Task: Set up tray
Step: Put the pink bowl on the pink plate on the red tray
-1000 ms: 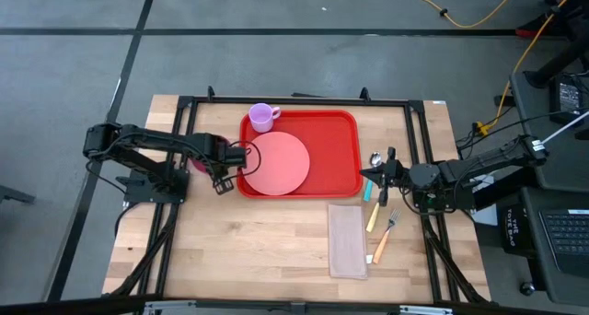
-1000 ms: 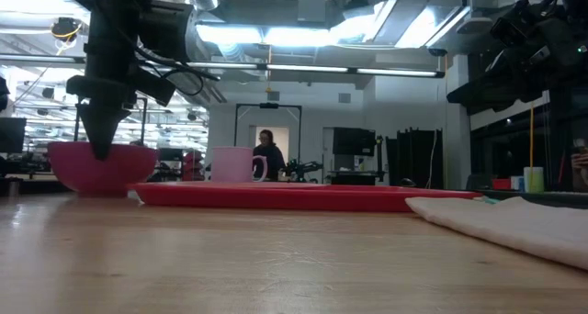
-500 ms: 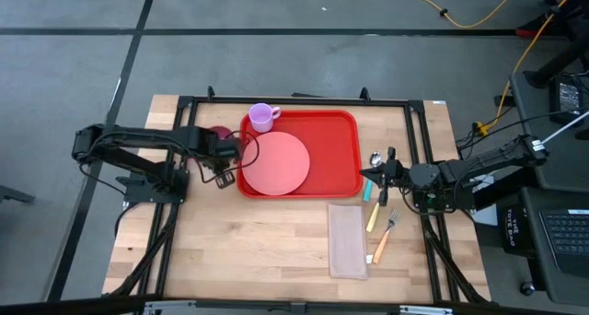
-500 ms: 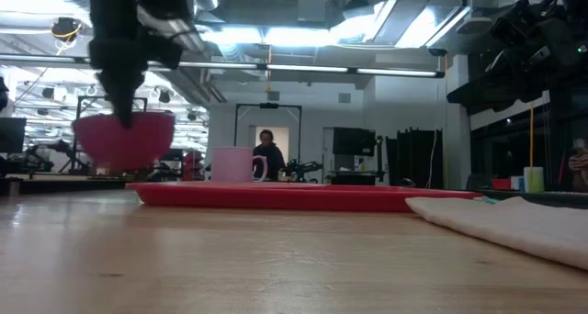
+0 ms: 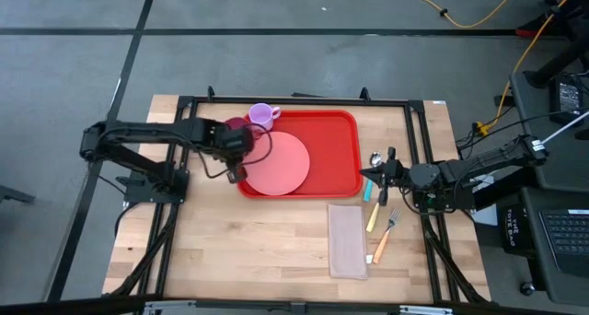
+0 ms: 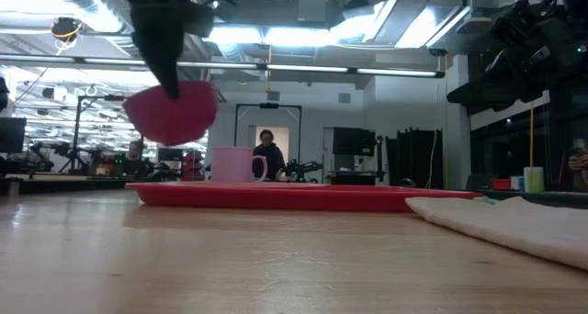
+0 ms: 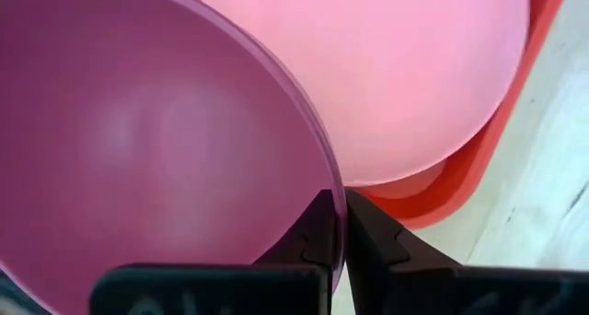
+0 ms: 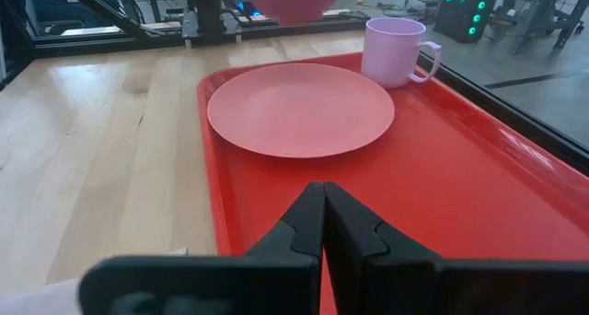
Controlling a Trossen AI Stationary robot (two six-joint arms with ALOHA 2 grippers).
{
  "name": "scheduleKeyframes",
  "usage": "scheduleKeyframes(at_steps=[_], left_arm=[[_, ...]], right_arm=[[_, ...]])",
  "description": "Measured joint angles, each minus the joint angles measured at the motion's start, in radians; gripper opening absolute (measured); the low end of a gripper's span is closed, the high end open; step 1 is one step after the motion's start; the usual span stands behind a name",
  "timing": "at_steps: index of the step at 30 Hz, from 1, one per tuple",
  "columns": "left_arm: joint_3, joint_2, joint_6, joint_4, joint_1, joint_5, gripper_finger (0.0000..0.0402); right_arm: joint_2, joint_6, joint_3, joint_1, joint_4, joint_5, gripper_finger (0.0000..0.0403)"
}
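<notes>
The red tray (image 5: 336, 135) lies on the table with a salmon-pink plate (image 5: 276, 163) and a lilac mug (image 5: 262, 117) on it. My left gripper (image 5: 237, 138) is shut on a magenta bowl (image 6: 170, 114) and holds it in the air at the tray's left rim, next to the mug. The left wrist view shows the bowl (image 7: 138, 149) above the plate (image 7: 405, 66). My right gripper (image 5: 382, 172) is shut and empty, just right of the tray; in its wrist view (image 8: 322, 204) it points at the tray (image 8: 433, 195). My left gripper pinches the bowl's rim (image 7: 324, 172), one finger inside the bowl and one outside. The fingers (image 6: 165, 61) come from above, pointing down. The bowl hangs below them, tilted and lifted clear of the table and the tray.
A beige napkin (image 5: 347, 239) lies near the table's front, right of centre. A spoon (image 5: 375, 158), a knife (image 5: 373, 214) and a fork (image 5: 386, 232) lie to the right of the tray and napkin. A black frame (image 5: 304, 101) runs around the work area. A person (image 6: 268, 153) stands far behind the table.
My left gripper has lifted the magenta bowl off the table to the left of the tray. It has carried the bowl up and toward the far right, to the tray's rim by the mug. The bowl stood level on the table and now hangs tilted.
</notes>
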Motion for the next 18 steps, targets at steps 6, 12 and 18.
scheduleKeyframes(at_steps=[6,12,18], left_arm=[[0.092,0.166,0.143,-0.006,0.0,0.053,0.0003],[0.222,0.309,0.243,-0.006,0.0,0.109,0.0003],[0.333,0.42,0.269,-0.06,-0.002,0.106,0.0003]], right_arm=[[0.0,-0.001,0.0,0.0,0.008,0.05,0.0009],[0.0,-0.003,0.0,0.0,0.008,0.05,0.0009],[0.0,-0.003,0.0,0.0,0.008,0.049,0.0009]])
